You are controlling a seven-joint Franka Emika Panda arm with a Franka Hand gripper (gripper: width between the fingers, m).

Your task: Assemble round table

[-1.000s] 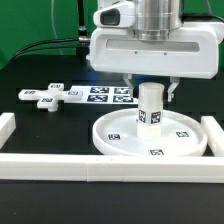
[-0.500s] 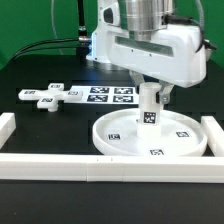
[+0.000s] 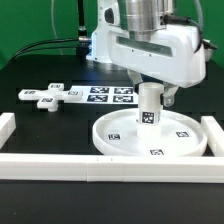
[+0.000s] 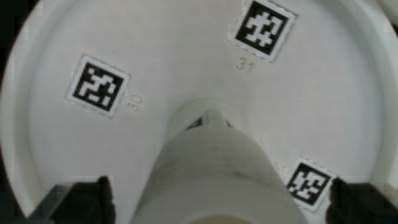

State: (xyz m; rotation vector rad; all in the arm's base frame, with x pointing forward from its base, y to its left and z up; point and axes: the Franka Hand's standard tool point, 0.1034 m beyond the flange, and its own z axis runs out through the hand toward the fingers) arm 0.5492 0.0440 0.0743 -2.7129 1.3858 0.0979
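Note:
The large round rimmed disc (image 3: 112, 146) lies flat on the black table. The short thick post (image 3: 150, 108) stands upright at its middle. My gripper (image 3: 151, 96) is straight above, its jaws down either side of the post's top. In the wrist view the post (image 4: 222, 165) fills the space between the dark fingers (image 4: 80, 200), with a narrow gap showing on each side, so the gripper (image 4: 231, 208) is open around it. The disc (image 4: 160, 50) and its tags lie behind. The small cross-shaped piece (image 3: 45, 97) lies loose at the exterior view's left.
The marker board (image 3: 105, 95) lies behind the disc, between it and the cross-shaped piece. White border rails run along the front (image 3: 100, 168), the exterior view's left (image 3: 5, 125) and the exterior view's right (image 3: 213, 135). Black cables hang at the back.
Between one second and half a second ago my hand turned about the post's axis, over the post. Since then my jaws have opened wider. The post and disc stay in place.

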